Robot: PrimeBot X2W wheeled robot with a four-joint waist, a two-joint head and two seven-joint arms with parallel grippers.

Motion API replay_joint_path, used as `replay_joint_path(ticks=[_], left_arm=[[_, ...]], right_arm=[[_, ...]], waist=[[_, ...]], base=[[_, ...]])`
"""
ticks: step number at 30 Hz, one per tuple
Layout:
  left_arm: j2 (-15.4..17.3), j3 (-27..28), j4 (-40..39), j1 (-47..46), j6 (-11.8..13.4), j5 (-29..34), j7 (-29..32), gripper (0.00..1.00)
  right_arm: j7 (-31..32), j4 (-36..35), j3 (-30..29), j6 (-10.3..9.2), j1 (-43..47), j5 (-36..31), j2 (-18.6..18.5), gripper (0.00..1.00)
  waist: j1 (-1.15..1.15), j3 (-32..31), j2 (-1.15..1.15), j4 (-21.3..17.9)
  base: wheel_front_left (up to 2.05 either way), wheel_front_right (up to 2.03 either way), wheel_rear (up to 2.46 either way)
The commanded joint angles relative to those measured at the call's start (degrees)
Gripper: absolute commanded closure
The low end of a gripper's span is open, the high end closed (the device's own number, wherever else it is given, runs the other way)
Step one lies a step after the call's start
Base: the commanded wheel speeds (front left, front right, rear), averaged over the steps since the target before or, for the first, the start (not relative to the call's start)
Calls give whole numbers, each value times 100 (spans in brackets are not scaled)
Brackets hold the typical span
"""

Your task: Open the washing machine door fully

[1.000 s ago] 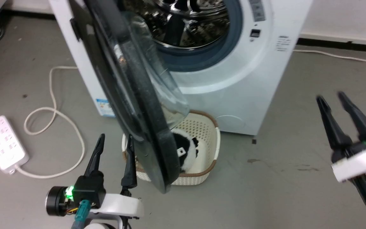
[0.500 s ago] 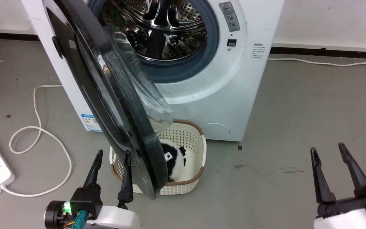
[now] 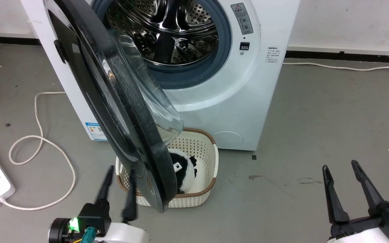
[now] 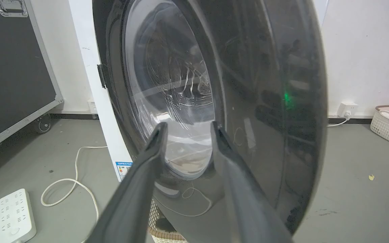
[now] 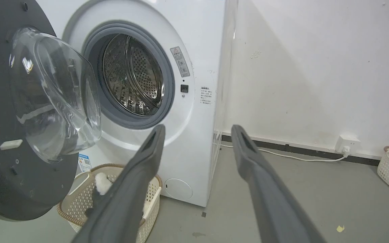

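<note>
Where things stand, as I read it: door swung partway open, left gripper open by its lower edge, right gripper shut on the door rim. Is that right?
Not quite. The head view shows the right gripper open and empty over the floor, clear of the washing machine door. The rest holds: the door is partway open, with the left gripper open by its lower edge.

The left pincer (image 3: 120,169), at seven o'clock in the head view, and the right pincer (image 3: 339,165), at five o'clock, each had two long tapering black fingers (image 3: 331,195) on a white wrist shell (image 3: 127,233), the left's carrying a green light (image 3: 74,224) and a teal plug (image 3: 88,234).
</note>
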Motion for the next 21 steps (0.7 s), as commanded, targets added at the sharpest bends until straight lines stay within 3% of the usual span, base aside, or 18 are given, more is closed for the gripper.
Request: replay_joint_path(ticks=[1, 7, 14, 21], left_arm=[[3, 15, 24, 39, -7, 38, -32, 100], [1, 123, -186, -17, 41, 13, -32, 100], [-1, 646, -1160, -372, 127, -215, -32, 100], [-2, 1047, -2112, -1187, 38, -237, -32, 100]], right_arm=[[-24, 22, 4, 5, 32, -20, 40, 0], [-25, 42, 26, 5, 5, -43, 45, 0], [-25, 11, 42, 5, -59, -28, 47, 0], [-25, -9, 107, 5, -114, 1, 48, 0]], waist=[[0, -6, 0, 5], [0, -42, 0, 15], [0, -54, 0, 4], [0, 23, 0, 6]], base=[[0, 0, 0], [0, 0, 0], [0, 0, 0], [0, 0, 0]])
